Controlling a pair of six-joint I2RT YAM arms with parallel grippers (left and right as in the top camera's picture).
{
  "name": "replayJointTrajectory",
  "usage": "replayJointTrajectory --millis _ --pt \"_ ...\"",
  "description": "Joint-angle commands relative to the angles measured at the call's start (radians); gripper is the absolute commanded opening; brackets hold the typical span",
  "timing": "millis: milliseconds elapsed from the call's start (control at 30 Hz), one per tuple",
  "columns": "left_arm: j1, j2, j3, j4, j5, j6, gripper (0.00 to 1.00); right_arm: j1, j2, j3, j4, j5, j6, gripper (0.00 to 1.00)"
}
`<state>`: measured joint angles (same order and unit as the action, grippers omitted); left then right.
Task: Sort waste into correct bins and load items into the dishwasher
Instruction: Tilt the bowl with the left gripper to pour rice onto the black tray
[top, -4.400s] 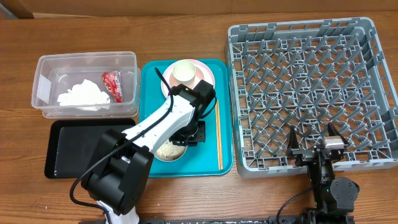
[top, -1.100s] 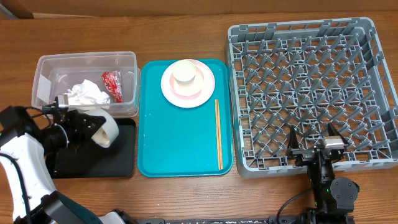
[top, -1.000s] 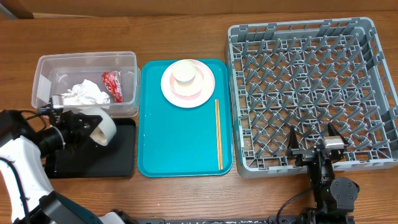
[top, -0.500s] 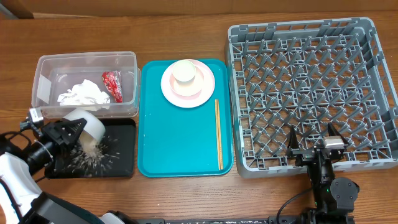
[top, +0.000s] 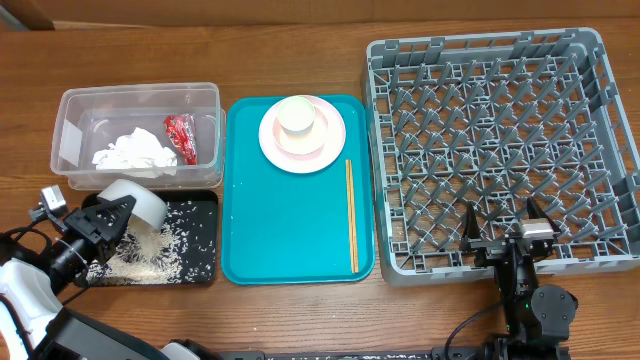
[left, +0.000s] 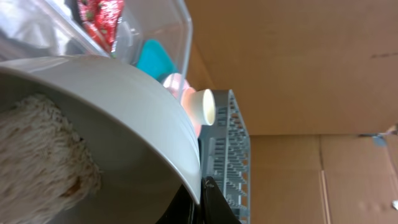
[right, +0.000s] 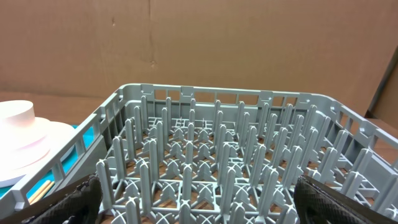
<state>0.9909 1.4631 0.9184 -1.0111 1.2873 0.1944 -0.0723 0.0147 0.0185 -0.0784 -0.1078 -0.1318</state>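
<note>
My left gripper (top: 110, 213) is shut on the rim of a grey-white bowl (top: 135, 202), which is tipped on its side over the black tray (top: 200, 278). White rice (top: 160, 245) lies scattered on that tray, and more rice (left: 37, 155) still clings inside the bowl (left: 124, 124). In the clear tub (top: 140, 92) sit the white tissue (top: 130, 155) and the red wrapper (top: 180, 137). The pink plate (top: 325, 145) carries a cream cup (top: 298, 115); chopsticks (top: 351, 215) lie beside it. My right gripper (top: 502, 225) hangs open at the near edge of the grey dish rack (top: 500, 130).
The teal serving tray (top: 290, 230) sits between the bins and the rack, under the plate and chopsticks. The right wrist view looks across the rack's upright pegs (right: 217, 155). A cardboard wall stands behind the table.
The left gripper swung the bowl from the teal tray over to the black tray and tipped it. Rice has poured out and spread over the tray. The right arm has not moved.
</note>
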Motion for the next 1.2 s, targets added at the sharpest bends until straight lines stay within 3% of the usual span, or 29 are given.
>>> replayJointTrajectory --millis 0,233,533,1167 --pt "0.006 -0.018 -0.009 0.003 0.109 0.034 0.04 0.000 -0.010 -0.011 0.005 -0.006 -0.003 1.00" --pt "0.006 -0.018 -0.009 0.008 0.145 0.032 0.04 0.000 -0.010 -0.011 0.005 -0.006 -0.003 1.00" --pt "0.006 -0.017 -0.009 0.094 0.147 -0.091 0.04 0.000 -0.010 -0.011 0.005 -0.006 -0.003 1.00" --pt "0.001 -0.017 -0.009 0.149 0.295 -0.130 0.04 0.000 -0.010 -0.011 0.005 -0.006 -0.004 1.00"
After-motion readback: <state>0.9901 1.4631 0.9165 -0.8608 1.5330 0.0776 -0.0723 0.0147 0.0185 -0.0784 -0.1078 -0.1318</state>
